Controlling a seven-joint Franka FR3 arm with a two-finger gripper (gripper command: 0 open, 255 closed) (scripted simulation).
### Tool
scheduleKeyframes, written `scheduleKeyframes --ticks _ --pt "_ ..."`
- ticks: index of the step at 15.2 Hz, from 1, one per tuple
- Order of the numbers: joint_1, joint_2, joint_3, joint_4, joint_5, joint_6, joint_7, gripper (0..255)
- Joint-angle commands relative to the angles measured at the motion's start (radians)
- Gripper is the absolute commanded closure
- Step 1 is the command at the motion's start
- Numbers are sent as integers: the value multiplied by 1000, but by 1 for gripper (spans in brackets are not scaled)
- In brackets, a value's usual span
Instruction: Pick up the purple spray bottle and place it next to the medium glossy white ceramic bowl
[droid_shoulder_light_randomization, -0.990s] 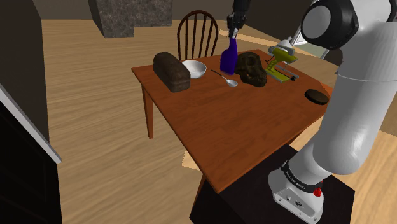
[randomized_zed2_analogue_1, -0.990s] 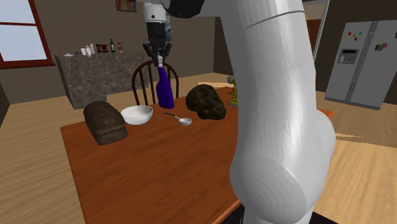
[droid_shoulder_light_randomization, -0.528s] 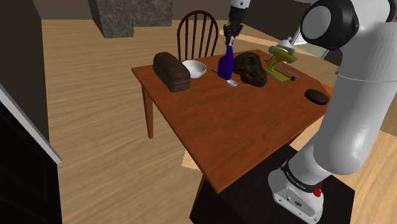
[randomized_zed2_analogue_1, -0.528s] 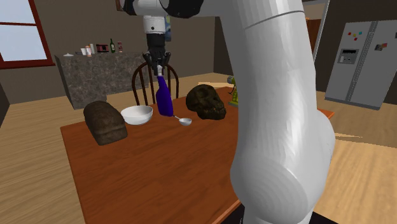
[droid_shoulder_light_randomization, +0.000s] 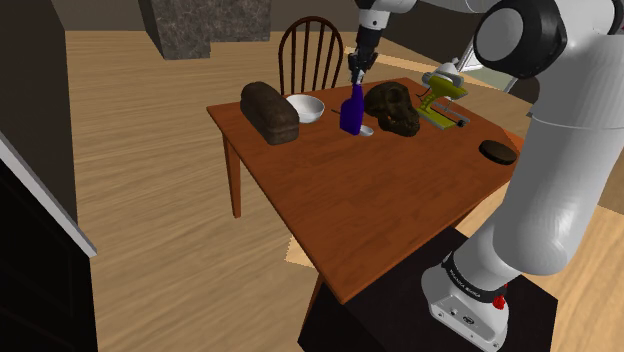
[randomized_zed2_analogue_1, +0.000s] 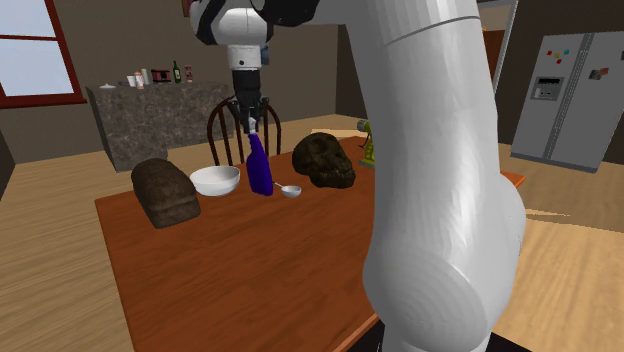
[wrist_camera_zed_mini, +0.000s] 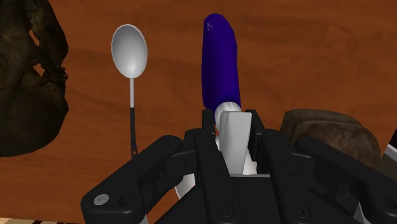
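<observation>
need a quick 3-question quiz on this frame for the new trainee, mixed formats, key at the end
1. True or false: the claw is shut on the white head of the purple spray bottle.
2. Which utensil lies on the table beside the bottle? A spoon; B fork; C knife.
3. Fill in: in the shoulder view, the white bowl sits between the bottle and a dark ____.
Key: 1 true; 2 A; 3 loaf.
</observation>
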Motion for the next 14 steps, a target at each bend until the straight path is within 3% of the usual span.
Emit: scheduleKeyframes --ticks 1,9,14 --pt "1 3 1 -21 2 24 -2 255" --pt "5 19 6 -105 11 123 -9 255" --pt "5 19 6 -105 11 123 -9 255"
